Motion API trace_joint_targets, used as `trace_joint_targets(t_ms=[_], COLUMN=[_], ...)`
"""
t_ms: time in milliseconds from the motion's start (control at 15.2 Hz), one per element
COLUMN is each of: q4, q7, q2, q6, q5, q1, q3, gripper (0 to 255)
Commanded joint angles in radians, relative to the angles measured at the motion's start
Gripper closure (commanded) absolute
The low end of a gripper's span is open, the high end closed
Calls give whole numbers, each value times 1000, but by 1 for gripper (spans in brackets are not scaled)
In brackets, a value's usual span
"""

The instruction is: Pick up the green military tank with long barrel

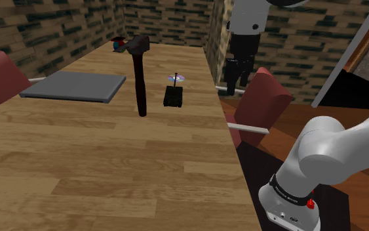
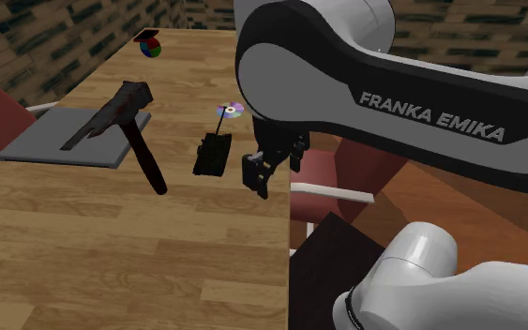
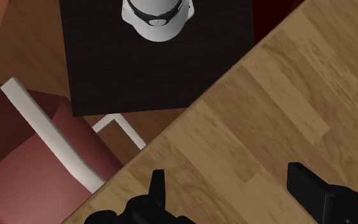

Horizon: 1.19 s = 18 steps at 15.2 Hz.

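Note:
The tank [image 1: 173, 96] is a small, very dark toy with a thin barrel, sitting on the wooden table [image 1: 111, 164] near the edge that faces the chairs. In the second exterior view the tank [image 2: 213, 153] lies just left of my gripper [image 2: 260, 178]. The gripper hangs above the table's edge, apart from the tank and a little above it. In the shoulder view the gripper [image 1: 237, 77] hovers to the right of the tank. In the wrist view the gripper [image 3: 231, 191] is open, its fingers [image 3: 157, 186] wide apart over bare wood with nothing between them.
A dark hammer [image 1: 139, 72] stands tilted beside the tank, and a shiny disc [image 1: 176, 79] lies just behind it. A grey slab [image 1: 75, 86] and a small coloured ball [image 1: 118, 43] lie further off. Red chairs [image 1: 261, 98] flank the table.

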Motion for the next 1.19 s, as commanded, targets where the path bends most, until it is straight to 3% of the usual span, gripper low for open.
trace_joint_targets(t_ms=[0,594,1122], q4=[0,161,377], q7=[0,239,447], q2=[0,330,622], q6=[0,182,268], q5=[0,4,-38], q1=[0,-85,-143], q3=[0,63,77], gripper=[0,0,0])
